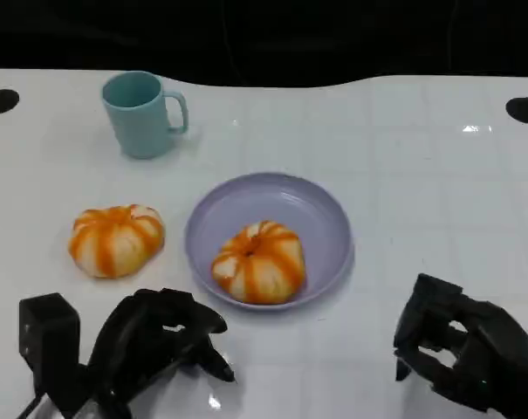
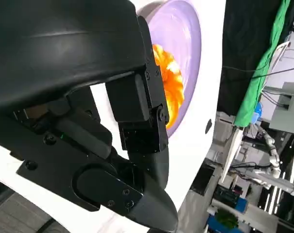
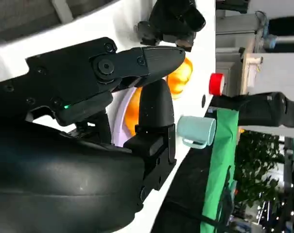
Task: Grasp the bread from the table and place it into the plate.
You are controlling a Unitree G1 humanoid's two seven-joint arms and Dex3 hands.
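White table (image 1: 421,175), one bread (image 1: 259,262) in purple plate (image 1: 333,227), another bread (image 1: 115,240) beside it, left hand (image 1: 154,340) and right hand (image 1: 464,349) empty, fingers closed, at near edge.

Orange-striped bread (image 1: 259,262) (two buns), lilac plate (image 1: 333,223), teal mug (image 1: 141,113).

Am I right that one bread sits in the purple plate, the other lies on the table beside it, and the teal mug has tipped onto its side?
Not quite: the teal mug stands upright, opening up, as the head view shows. The rest holds: one bread sits in the purple plate, and the other bread lies on the table beside it.
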